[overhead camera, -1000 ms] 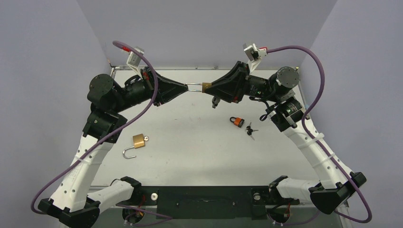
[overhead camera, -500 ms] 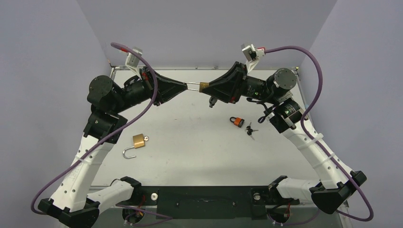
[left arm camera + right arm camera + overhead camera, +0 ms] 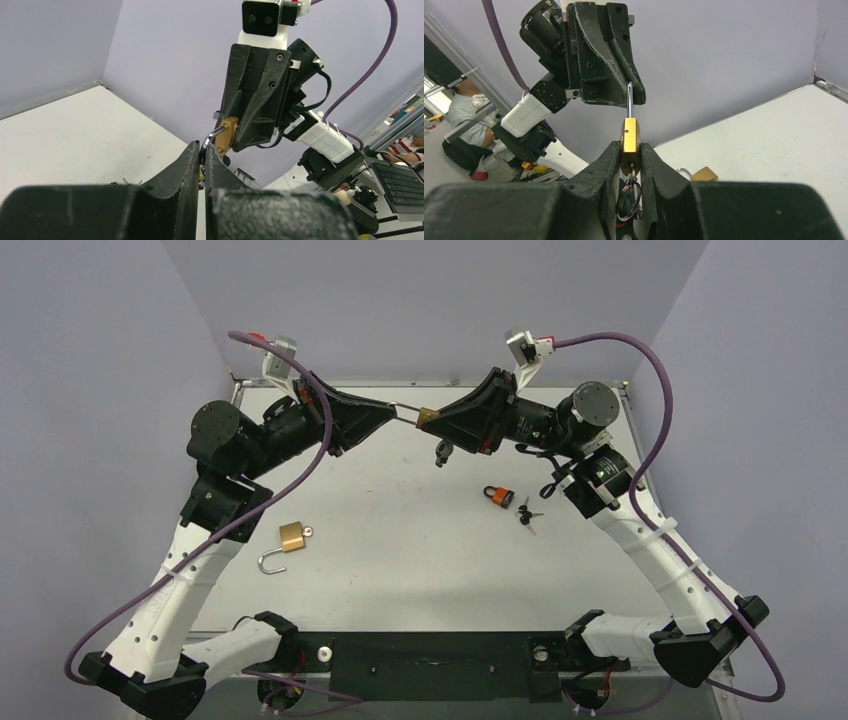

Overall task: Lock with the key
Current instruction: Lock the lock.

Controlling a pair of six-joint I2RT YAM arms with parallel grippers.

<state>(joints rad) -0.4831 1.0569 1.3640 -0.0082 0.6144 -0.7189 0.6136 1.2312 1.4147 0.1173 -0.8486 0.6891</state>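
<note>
**Top view.** The brass padlock [image 3: 430, 417] hung in the air between the two arms, above the far part of the table [image 3: 400, 580]. The left gripper [image 3: 392, 409] was fully closed on its steel shackle [image 3: 406, 411]. The right gripper [image 3: 438, 421] was clamped on the body. A key ring [image 3: 441, 450] dangled beneath.

Count was three padlocks:
- the held one
- a second brass padlock [image 3: 291, 536], lying with its shackle swung open
- an orange padlock [image 3: 499, 496]

One bunch of loose keys [image 3: 527, 516] lay just beside the orange one.

**Left wrist.** The black, rough-cast fingers [image 3: 190, 162] were pressed together on the shackle's curve. The body sat just past the tips.

**Right wrist.** The flat rectangular body stood upright between the jaws, which were narrowly apart and gripping its faces. The shackle's straight leg rose from it into the left jaws.
</note>
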